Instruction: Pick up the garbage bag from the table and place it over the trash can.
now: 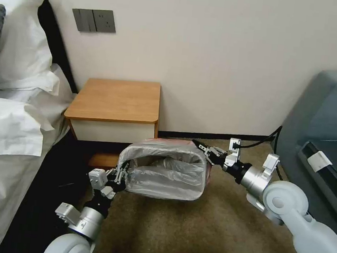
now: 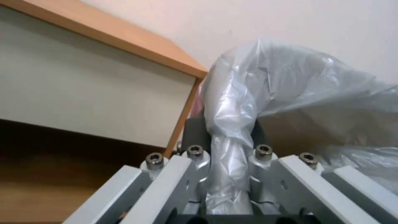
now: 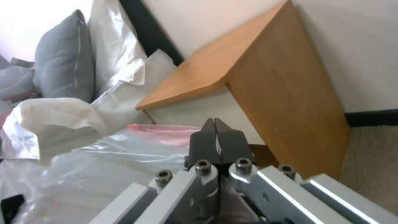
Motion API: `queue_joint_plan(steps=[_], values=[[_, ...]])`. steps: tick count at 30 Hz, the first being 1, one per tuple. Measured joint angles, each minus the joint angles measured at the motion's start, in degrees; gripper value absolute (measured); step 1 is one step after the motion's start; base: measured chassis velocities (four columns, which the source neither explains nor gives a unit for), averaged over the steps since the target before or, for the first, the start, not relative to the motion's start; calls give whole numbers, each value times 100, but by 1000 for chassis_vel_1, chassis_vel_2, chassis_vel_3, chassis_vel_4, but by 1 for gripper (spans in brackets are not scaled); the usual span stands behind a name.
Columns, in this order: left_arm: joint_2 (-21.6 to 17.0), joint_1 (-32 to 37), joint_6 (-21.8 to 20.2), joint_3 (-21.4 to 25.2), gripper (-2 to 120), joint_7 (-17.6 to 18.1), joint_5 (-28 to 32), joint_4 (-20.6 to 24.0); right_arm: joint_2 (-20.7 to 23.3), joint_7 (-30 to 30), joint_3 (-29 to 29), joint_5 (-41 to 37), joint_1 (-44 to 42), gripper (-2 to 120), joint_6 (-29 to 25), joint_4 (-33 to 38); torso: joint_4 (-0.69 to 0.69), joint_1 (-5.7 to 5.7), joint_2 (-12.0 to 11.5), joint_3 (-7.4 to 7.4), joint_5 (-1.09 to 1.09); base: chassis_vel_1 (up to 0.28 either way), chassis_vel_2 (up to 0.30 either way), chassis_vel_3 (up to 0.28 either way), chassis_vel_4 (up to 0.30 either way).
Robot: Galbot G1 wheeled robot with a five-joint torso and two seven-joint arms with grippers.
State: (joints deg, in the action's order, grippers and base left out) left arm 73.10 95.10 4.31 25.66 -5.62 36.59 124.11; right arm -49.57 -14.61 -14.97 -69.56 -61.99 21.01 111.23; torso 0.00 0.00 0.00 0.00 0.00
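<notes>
Beside the table (image 1: 115, 99), the garbage bag (image 1: 168, 170) is hiding the trash can; left gripper (image 1: 122, 174) and right gripper (image 1: 203, 149) are pinching opposite edges, stretching it.

I'm working in a bedroom: a bed (image 1: 4, 134) with white pillows (image 1: 20, 32) stands beside a wooden nightstand (image 1: 117, 99), on brown carpet (image 1: 206, 233), with a grey sofa (image 1: 328, 118) nearby.
</notes>
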Motion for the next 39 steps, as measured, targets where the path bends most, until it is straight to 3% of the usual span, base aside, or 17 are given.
queue_joint_plan(steps=[11, 15, 19, 27, 30, 36, 39], values=[[22, 28, -121, -18, 6, -83, 208, 49, -301, -46, 105, 288, 146, 0, -40, -465, 1, 0, 0, 0, 0, 0, 0, 0, 0], [44, -14, -170, -28, 6, 85, 209, -8, -301, 0, 31, 438, 3, 4, -89, -358, 1, 0, 0, 0, 0, 0, 0, 0, 0], [86, -145, -289, -45, 6, 518, 180, -156, -180, 82, -181, 491, -381, 22, -164, -61, 0, 0, 0, 0, 0, 0, 0, 0, 0], [106, -311, -499, -54, 6, 1186, 200, -170, -152, 103, -592, 599, -711, 43, -278, 137, -1, 0, 0, 0, 0, 0, 0, 0, 0], [66, -367, -711, -58, 6, 1660, 138, -87, -87, 201, -946, 731, -854, 60, -313, 772, 0, 0, 0, 0, 0, 0, 0, 0, 0], [45, -377, -790, -125, 6, 1654, 2, -146, 262, 60, -779, 943, -437, 80, -322, 1628, 1, 0, 0, 0, -1, 0, 0, 0, 0], [74, -376, -761, -190, 6, 1510, -303, -206, 755, -184, -20, 1379, 275, 93, -223, 1845, 2, 0, 0, 0, -2, 0, 0, 0, 0]])
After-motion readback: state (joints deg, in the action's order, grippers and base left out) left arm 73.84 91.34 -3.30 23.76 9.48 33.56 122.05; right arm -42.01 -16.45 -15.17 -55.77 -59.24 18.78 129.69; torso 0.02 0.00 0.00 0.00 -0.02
